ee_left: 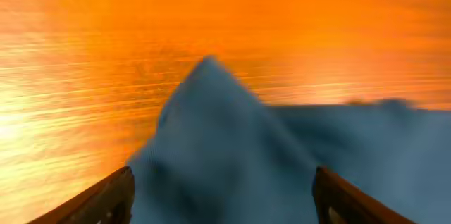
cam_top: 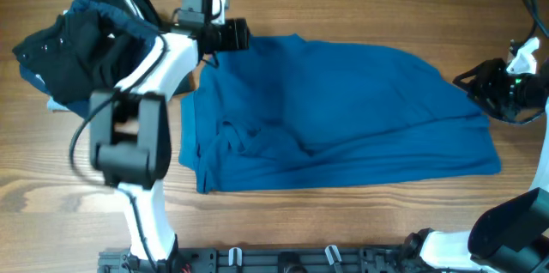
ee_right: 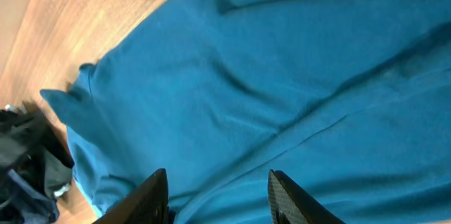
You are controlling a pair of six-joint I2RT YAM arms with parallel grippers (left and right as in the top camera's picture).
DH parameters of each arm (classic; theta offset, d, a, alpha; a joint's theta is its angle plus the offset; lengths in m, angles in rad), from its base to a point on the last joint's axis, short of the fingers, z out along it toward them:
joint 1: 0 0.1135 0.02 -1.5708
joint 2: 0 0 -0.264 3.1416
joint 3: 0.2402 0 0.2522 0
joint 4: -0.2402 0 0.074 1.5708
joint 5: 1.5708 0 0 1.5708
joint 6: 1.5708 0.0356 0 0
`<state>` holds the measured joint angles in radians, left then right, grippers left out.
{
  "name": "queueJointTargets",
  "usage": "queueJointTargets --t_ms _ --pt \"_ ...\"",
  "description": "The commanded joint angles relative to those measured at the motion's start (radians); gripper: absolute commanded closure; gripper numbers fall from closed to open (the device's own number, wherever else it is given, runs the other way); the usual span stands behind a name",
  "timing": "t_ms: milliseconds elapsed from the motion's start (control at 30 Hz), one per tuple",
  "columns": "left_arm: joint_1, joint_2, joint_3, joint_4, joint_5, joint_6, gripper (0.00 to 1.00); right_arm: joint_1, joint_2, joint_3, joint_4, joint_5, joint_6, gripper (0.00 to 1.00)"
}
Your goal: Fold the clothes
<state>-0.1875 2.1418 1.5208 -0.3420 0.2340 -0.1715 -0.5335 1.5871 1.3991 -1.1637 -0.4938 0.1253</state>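
The blue shirt (cam_top: 343,110) lies spread across the middle of the wooden tabletop (cam_top: 343,221). A dark garment heap (cam_top: 73,41) sits near its far-left corner. The left gripper (cam_top: 236,35) is at that corner, jaws wide, with a blurred peak of cloth showing between them. The right gripper (cam_top: 470,82) is at the shirt's right edge, jaws partly parted above the cloth and gripping nothing.

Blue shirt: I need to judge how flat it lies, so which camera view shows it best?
The overhead view: nearly the whole blue shirt shows there, spread on the table. The left wrist view gives only a blurred raised corner; the right wrist view shows a large stretch close up, its edges cut off.
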Motion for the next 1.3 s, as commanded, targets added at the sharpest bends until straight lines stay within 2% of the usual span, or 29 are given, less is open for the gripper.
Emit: queueJointTargets --t_ms 0,200,333,433,567,667,767,867,933,1133,1267 --pt "0.01 0.113 0.057 0.109 0.009 0.023 0.2 0.005 -0.007 0.013 -0.029 0.012 -0.021 0.55" --pt "0.01 0.132 0.057 0.213 0.001 0.029 0.23 0.005 -0.007 0.013 -0.042 0.056 -0.018 0.55" --pt "0.01 0.148 0.057 0.227 -0.007 0.038 0.31 0.005 -0.007 0.013 -0.034 0.056 -0.017 0.55" --pt "0.009 0.184 0.057 0.238 -0.006 0.038 0.4 0.005 -0.007 0.013 -0.035 0.056 -0.017 0.56" --pt "0.008 0.195 0.057 0.262 0.036 0.037 0.63 0.005 -0.007 0.013 -0.035 0.056 -0.01 0.56" --pt "0.011 0.153 0.058 0.269 0.073 0.037 0.78 0.005 -0.007 0.013 -0.024 0.057 -0.013 0.56" --pt "0.013 0.089 0.058 0.219 0.089 0.037 0.87 0.005 -0.007 0.013 0.002 0.057 -0.014 0.52" --pt "0.013 -0.013 0.058 0.13 0.129 0.05 0.89 0.005 -0.007 0.013 0.023 0.058 -0.021 0.47" --pt "0.013 -0.059 0.058 0.092 0.154 0.093 0.9 0.005 -0.007 0.013 0.032 0.06 -0.021 0.48" --pt "0.005 -0.177 0.058 -0.08 0.159 0.12 0.88 0.005 -0.007 0.013 0.026 0.06 -0.021 0.48" --pt "-0.007 -0.178 0.058 -0.317 0.158 0.15 0.86 0.005 -0.007 0.013 0.026 0.06 -0.021 0.48"
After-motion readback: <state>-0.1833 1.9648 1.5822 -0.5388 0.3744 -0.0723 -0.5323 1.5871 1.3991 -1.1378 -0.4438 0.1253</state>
